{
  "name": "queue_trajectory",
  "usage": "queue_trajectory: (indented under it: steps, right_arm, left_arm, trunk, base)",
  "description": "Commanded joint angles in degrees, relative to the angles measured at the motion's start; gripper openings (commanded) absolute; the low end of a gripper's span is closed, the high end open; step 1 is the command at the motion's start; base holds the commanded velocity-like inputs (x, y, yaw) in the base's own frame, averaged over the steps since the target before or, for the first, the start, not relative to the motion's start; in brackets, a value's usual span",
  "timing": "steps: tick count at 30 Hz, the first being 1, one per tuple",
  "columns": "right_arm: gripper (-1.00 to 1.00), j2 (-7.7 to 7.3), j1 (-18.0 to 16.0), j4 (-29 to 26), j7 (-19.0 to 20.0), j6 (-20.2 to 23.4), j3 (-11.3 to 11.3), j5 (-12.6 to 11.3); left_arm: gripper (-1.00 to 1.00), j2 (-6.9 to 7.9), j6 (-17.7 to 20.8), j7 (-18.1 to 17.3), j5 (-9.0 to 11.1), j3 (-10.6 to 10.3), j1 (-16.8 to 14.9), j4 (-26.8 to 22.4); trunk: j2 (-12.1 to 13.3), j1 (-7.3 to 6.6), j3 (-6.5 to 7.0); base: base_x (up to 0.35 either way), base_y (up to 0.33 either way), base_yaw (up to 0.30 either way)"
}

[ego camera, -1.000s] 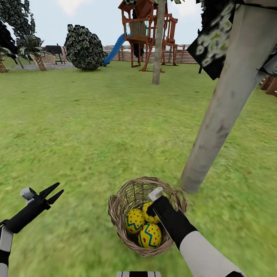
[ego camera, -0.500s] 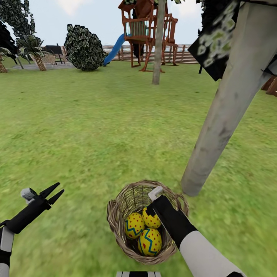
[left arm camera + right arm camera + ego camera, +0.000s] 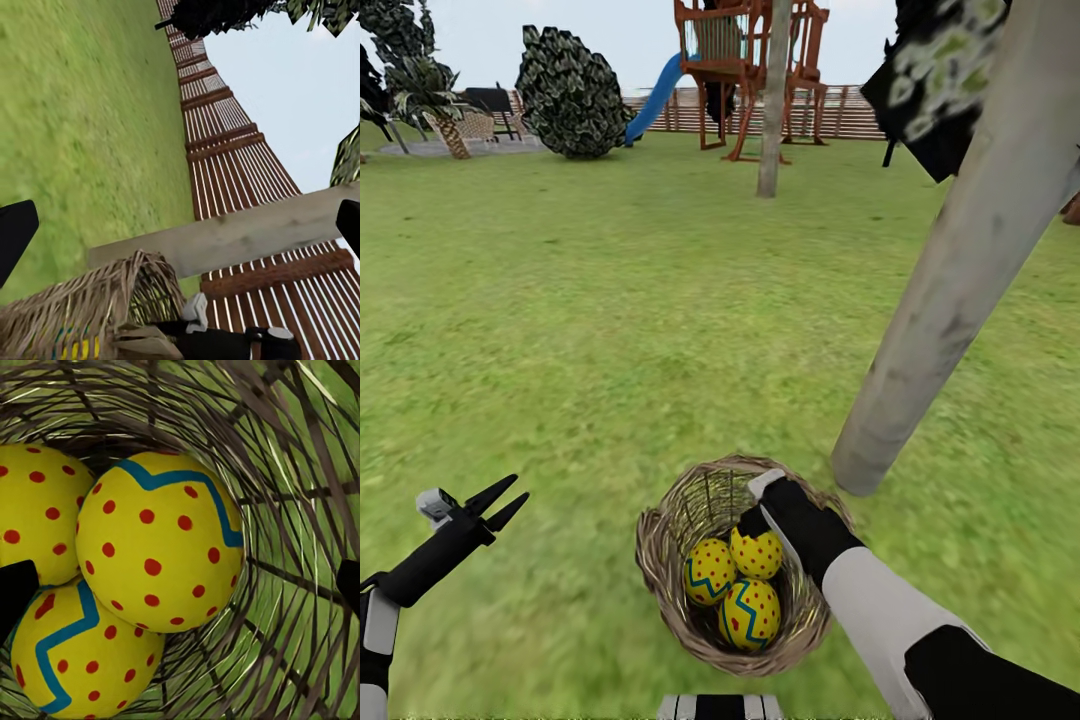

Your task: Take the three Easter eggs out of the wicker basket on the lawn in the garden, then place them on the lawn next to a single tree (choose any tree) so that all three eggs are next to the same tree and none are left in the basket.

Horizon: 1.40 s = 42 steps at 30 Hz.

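Wicker worries me most: from my head, my right pincer reaches into the wicker basket on the lawn beside the tree, and could drag it; from my right wrist, fingers spread wide, the nearest egg sits between them, untouched.

Wide patchy green lawn underfoot; resting right on it, small round brown wicker basket, just beside pale grey-beige tree trunk.
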Motion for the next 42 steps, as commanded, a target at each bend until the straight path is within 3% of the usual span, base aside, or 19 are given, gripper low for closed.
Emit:
queue_trajectory:
  steps: [1,5,15,28,30,34,42]
  right_arm:
    - [1.0,0.0,-0.14,-0.02,0.38,0.27,0.08,0.43]
    - [1.0,0.0,-0.25,-0.55,0.62,-2.29,0.38,0.16]
    - [1.0,0.0,-1.76,-1.19,0.94,-2.06,0.19,-1.53]
    - [1.0,0.0,-1.85,-1.23,0.86,-2.07,0.24,-5.02]
    - [1.0,0.0,-1.83,-1.22,0.37,-2.16,0.24,-5.08]
    - [1.0,0.0,-1.83,-1.21,-4.51,-2.44,0.21,-5.16]
    - [1.0,0.0,-2.31,-0.26,-5.71,-2.0,0.69,-4.7]
  left_arm:
    - [1.0,0.0,0.59,-0.17,0.04,0.06,-0.03,0.0]
    - [1.0,-0.05,0.59,-0.17,0.04,0.06,-0.03,0.0]
    - [1.0,-0.66,0.68,0.01,0.04,0.02,0.23,0.36]
    - [1.0,-0.69,0.68,0.01,0.04,0.02,0.23,0.3]
    - [1.0,-0.69,0.68,0.01,0.04,0.05,0.23,0.32]
    - [1.0,-0.7,0.68,0.01,0.04,0.06,0.23,0.27]
    - [1.0,-0.79,0.72,-0.26,0.13,0.02,0.49,0.37]
  trunk:
    - [-0.03,0.01,-0.27]
    - [-0.09,0.11,-1.16]
    - [-0.09,0.12,-1.15]
    - [-0.26,0.45,-4.03]
    - [-0.28,0.48,-4.25]
    - [-0.32,0.56,-4.92]
    - [-0.36,0.64,-5.58]
  base:
    - [0.0,0.0,0.0]
    - [0.0,0.0,0.0]
    - [0.0,0.0,0.0]
    - [0.0,0.0,0.0]
    - [0.0,0.0,0.0]
    - [0.0,0.0,0.0]
    - [0.0,0.0,0.0]
